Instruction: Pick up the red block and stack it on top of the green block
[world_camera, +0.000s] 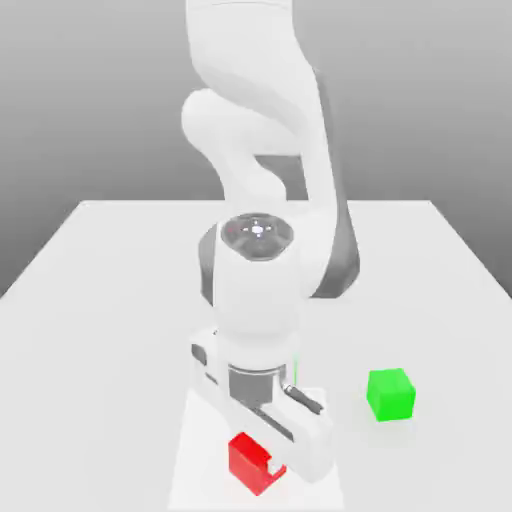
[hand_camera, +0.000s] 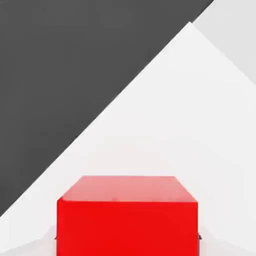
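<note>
We see the red block (world_camera: 256, 464) low in the exterior view, over the white square (world_camera: 200, 470), turned so that a corner edge faces us. The gripper (world_camera: 260, 461) has it pinched between its fingers, one against each side. The green block (world_camera: 391, 395) sits apart on the table (world_camera: 120, 330), toward the exterior view's right, set nearly square to us.

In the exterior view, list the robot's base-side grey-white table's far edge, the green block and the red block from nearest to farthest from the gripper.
1. Red block: right at the gripper.
2. Green block: off toward the exterior view's right.
3. Table's far edge: behind both.
</note>
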